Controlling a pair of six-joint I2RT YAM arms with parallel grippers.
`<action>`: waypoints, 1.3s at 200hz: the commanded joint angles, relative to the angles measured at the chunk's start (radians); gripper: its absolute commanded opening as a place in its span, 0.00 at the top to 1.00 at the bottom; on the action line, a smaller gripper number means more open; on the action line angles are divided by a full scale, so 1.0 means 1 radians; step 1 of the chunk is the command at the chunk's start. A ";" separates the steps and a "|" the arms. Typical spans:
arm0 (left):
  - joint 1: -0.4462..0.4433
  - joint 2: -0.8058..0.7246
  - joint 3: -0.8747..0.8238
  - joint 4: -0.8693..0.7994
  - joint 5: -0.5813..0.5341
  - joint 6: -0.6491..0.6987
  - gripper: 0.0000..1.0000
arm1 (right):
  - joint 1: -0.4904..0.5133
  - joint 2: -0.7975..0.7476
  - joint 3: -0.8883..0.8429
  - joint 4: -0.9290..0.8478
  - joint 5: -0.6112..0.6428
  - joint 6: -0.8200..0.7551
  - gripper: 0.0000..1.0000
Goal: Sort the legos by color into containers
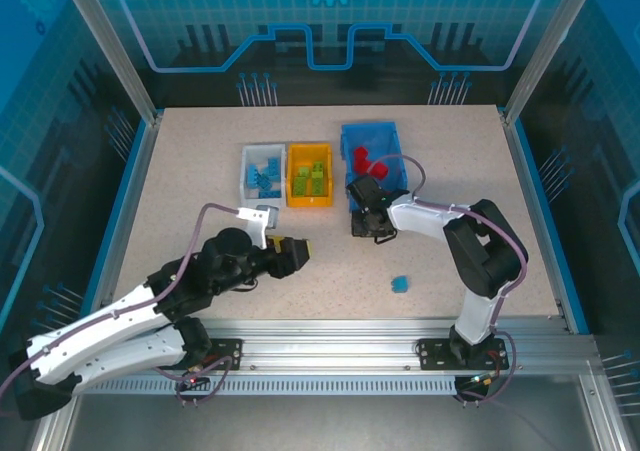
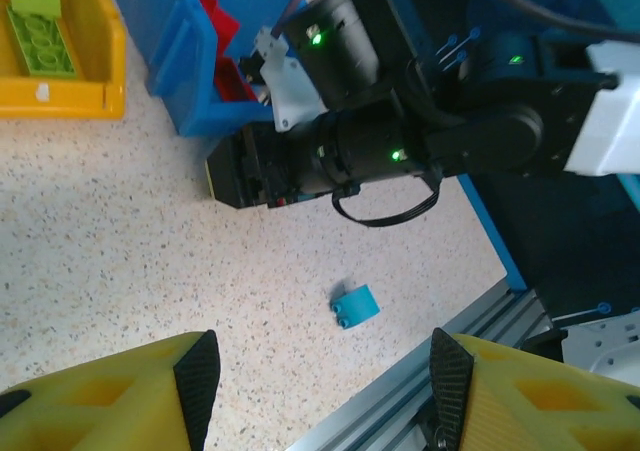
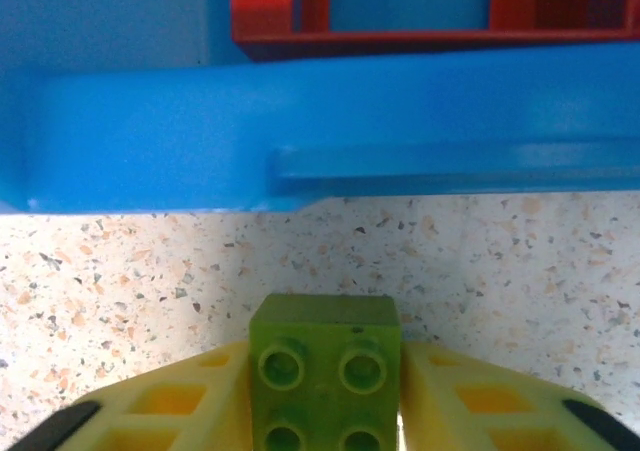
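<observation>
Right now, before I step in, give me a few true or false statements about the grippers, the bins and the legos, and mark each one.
1. The right gripper is closed on a green lego. True.
2. The left gripper is clamped on a blue brick. False: its fingers are spread wide with nothing between them.
3. One blue lego lies loose on the table. True.
4. The yellow bin holds red bricks. False: it holds green legos; the red legos are in the blue bin.
</observation>
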 commanded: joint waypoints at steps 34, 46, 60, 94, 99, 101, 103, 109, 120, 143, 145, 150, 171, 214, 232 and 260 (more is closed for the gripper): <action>-0.007 -0.103 0.026 -0.138 -0.116 0.045 0.38 | 0.082 -0.112 -0.007 -0.040 0.104 -0.012 0.71; -0.007 -0.125 0.038 -0.164 -0.145 0.043 0.38 | 0.141 -0.153 0.022 -0.079 0.143 -0.024 0.71; -0.007 -0.148 0.044 -0.185 -0.181 0.047 0.38 | 0.209 -0.157 0.093 -0.131 0.181 -0.036 0.70; -0.008 -0.171 0.065 -0.202 -0.231 0.063 0.38 | 0.243 -0.001 0.355 -0.215 0.171 -0.069 0.70; -0.008 -0.170 0.069 -0.207 -0.234 0.064 0.38 | 0.241 0.031 0.399 -0.231 0.179 -0.077 0.70; -0.007 -0.168 0.073 -0.208 -0.234 0.064 0.38 | 0.241 0.046 0.420 -0.237 0.181 -0.080 0.70; -0.007 -0.168 0.076 -0.211 -0.236 0.064 0.38 | 0.239 0.057 0.438 -0.245 0.185 -0.083 0.70; -0.007 -0.168 0.082 -0.218 -0.236 0.065 0.38 | 0.233 0.100 0.496 -0.262 0.185 -0.092 0.69; -0.007 -0.169 0.084 -0.226 -0.236 0.062 0.38 | 0.217 0.171 0.605 -0.302 0.176 -0.098 0.69; -0.008 -0.177 0.078 -0.235 -0.230 0.048 0.38 | 0.184 0.335 0.822 -0.390 0.167 -0.107 0.69; -0.008 -0.177 0.078 -0.236 -0.230 0.048 0.38 | 0.181 0.346 0.836 -0.396 0.166 -0.107 0.69; -0.007 -0.177 0.078 -0.238 -0.227 0.047 0.38 | 0.176 0.372 0.869 -0.410 0.165 -0.108 0.68; -0.008 -0.175 0.081 -0.246 -0.217 0.054 0.38 | 0.157 0.465 0.991 -0.457 0.150 -0.106 0.67; -0.007 -0.154 0.083 -0.243 -0.186 0.057 0.38 | 0.148 0.558 1.118 -0.509 0.122 -0.118 0.47; -0.007 -0.135 0.083 -0.240 -0.170 0.060 0.37 | 0.159 0.525 1.103 -0.490 0.122 -0.135 0.38; -0.007 -0.094 0.080 -0.222 -0.136 0.073 0.36 | 0.184 0.407 1.075 -0.486 0.152 -0.140 0.41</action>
